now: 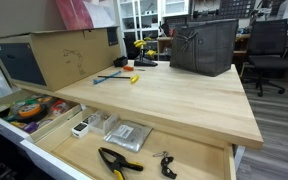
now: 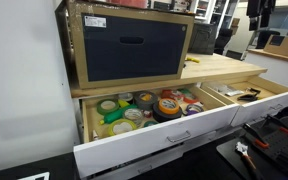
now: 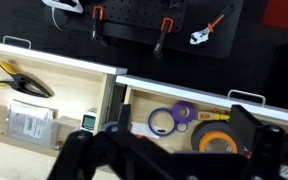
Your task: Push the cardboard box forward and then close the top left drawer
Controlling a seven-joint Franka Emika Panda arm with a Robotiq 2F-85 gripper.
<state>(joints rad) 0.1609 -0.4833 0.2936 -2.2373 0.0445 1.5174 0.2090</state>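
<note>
Fingers: in the wrist view the two dark fingers point(image 3: 246, 125) stand apart with nothing between them. They are blurred, and they hang out in front of the bench top point(image 1: 174, 95), over the pulled-out drawers.
Gripper: the gripper point(image 3: 177, 138) fills the lower edge of the wrist view, clear of the bench top and touching nothing I can see.
Top left drawer: the top left drawer point(image 2: 154, 140) point(image 1: 6, 115) point(image 3: 214, 90) is pulled well out from under the bench top's corner, white front foremost.
Drawer contents: tape rolls point(image 2: 169, 105) point(image 3: 162, 122) in orange, green and purple crowd inside it.
Cardboard box: the cardboard box point(image 1: 69, 55) point(image 2: 129, 45) rests on the bench top at that same corner, directly above the narrow drawer. Its dark blue-grey end panel faces the drawer side.
Wide drawer: the wide drawer point(image 1: 189, 150) point(image 2: 269, 95) point(image 3: 64, 70) is also out from under the bench top, just beside the narrow one.
In the wide drawer: a spring clamp and a bag of parts.
Fabric bin: a dark grey fabric bin point(image 1: 204, 45) stands at the bench top's far edge, well apart from the box.
Pegboard: a black pegboard point(image 3: 134, 30) with hand tools shows in the wrist view beyond the drawer fronts.
</note>
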